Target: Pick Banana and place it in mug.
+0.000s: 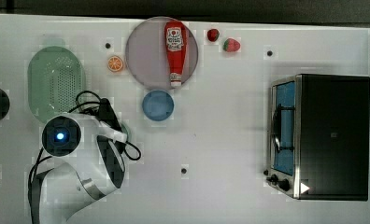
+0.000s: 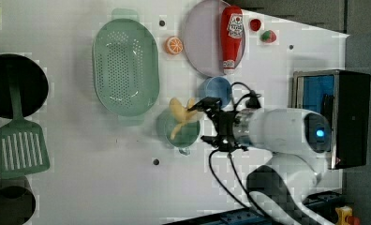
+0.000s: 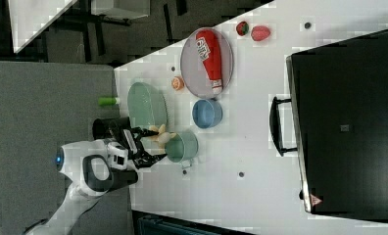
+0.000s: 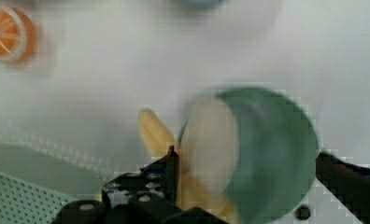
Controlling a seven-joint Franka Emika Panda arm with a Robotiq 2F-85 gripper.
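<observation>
While the robot's gripper (image 2: 203,123) hangs over the teal mug (image 2: 178,127), its fingers stand well apart, gripping nothing. A pale yellow banana (image 2: 181,116) lies across the mug's rim, one end inside, just beside the green colander (image 2: 125,72) on the white table (image 2: 104,178).

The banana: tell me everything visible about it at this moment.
The banana is a small pale yellow, cream-tinged toy, looking partly peeled with splayed ends. It sits over the rim of the translucent teal-green mug, on its colander-facing side, part over the opening. The gripper is at it; the fingers are wide open, not clamping it.
</observation>
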